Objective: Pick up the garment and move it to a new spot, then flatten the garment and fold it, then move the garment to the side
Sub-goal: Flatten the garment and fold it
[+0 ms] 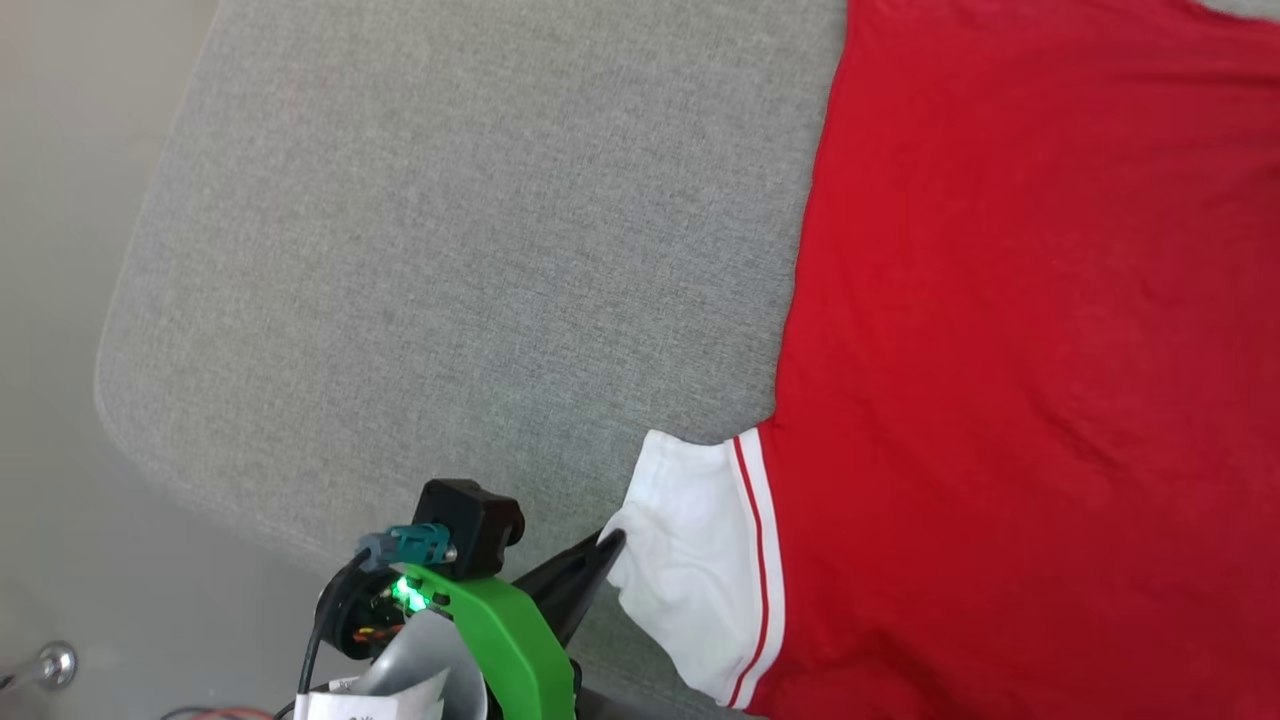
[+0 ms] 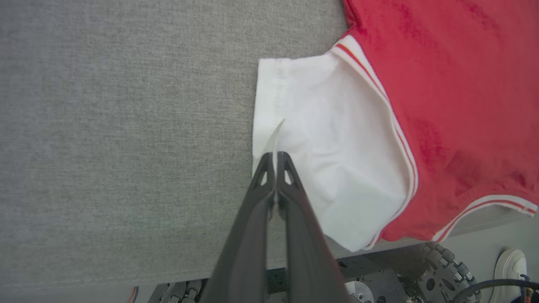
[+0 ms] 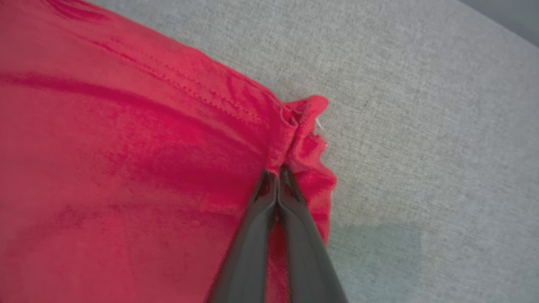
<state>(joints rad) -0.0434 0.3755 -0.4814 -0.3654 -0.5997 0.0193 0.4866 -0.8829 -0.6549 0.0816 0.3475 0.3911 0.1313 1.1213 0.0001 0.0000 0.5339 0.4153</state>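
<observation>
On grey cushion (image 1: 450, 250), twd its right side, saw garment (image 1: 1000, 350) spread nearly flat, plain red face up. Noted white sleeve (image 1: 700, 560) w/ red-white trim lying at cushion's near edge. Found left gripper (image 2: 276, 158) at sleeve's cuff edge, long dark fingers pressed together w/ thin fold of white cloth pinched betw. them. Found right gripper (image 3: 278, 170) likewise clamped, on bunched red corner of garment resting on cushion. Spotted green bracket (image 1: 510, 640) on left wrist, over cushion's near edge; below that edge, wheeled base (image 2: 438, 269) and pale shoe (image 2: 511, 263).
</observation>
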